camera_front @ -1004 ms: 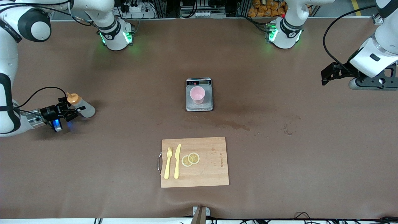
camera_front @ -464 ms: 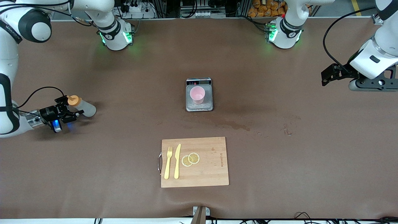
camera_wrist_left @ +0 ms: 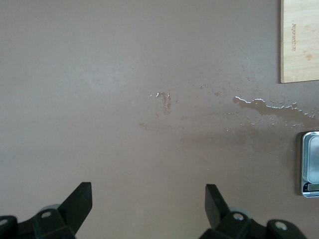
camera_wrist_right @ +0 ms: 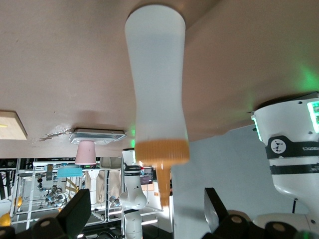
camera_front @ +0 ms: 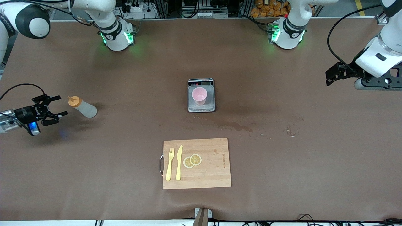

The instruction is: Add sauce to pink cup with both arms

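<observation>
The sauce bottle (camera_front: 83, 107), whitish with an orange cap, stands free on the table toward the right arm's end. My right gripper (camera_front: 59, 105) is open and empty, a short way from the bottle's cap, with a gap between them. In the right wrist view the bottle (camera_wrist_right: 155, 94) stands ahead of the open right gripper (camera_wrist_right: 147, 209). The pink cup (camera_front: 199, 95) stands on a small scale (camera_front: 201, 108) at the table's middle, and shows far off in the right wrist view (camera_wrist_right: 85, 152). My left gripper (camera_front: 329, 78) waits open and empty, up over the left arm's end of the table (camera_wrist_left: 148, 196).
A wooden cutting board (camera_front: 213, 175) with a yellow fork (camera_front: 169, 164), a knife (camera_front: 179, 163) and two lemon slices (camera_front: 192, 160) lies nearer the front camera than the scale. A wet patch (camera_front: 235, 126) marks the table between them. The scale's corner shows in the left wrist view (camera_wrist_left: 310, 172).
My right gripper has opened, let go of the sauce bottle and drawn back toward the right arm's end of the table. The bottle stays standing. The left arm barely moved.
</observation>
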`<control>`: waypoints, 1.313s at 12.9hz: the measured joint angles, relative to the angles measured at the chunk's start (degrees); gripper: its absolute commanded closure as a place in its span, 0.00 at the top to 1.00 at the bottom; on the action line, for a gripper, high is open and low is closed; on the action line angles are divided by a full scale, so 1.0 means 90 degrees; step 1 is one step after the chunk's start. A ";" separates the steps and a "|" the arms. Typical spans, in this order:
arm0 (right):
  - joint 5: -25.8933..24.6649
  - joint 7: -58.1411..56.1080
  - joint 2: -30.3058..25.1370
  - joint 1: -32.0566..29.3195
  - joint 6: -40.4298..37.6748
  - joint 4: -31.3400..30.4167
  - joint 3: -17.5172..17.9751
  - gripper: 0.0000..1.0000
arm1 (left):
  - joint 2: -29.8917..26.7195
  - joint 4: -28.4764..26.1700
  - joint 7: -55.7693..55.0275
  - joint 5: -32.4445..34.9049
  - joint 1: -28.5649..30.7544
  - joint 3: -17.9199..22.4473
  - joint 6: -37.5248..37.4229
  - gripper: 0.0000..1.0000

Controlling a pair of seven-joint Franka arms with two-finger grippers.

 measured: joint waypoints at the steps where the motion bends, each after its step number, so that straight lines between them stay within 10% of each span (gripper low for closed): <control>1: -0.0001 0.0005 -0.0084 0.0001 -0.0090 0.0156 0.0004 1.00 | -0.0015 0.0000 0.0000 0.0000 0.0011 0.0001 -0.0002 1.00; 9: -0.1026 0.0045 -0.1695 0.0925 0.0013 0.0679 0.0113 1.00 | -0.0028 -0.0020 0.0000 0.0000 0.0101 0.0011 -0.0014 1.00; 17: -0.2327 -0.1378 -0.3509 0.1774 0.1956 -0.0062 0.0135 1.00 | -0.0033 -0.0023 0.0000 0.0000 0.0108 0.0010 -0.0016 1.00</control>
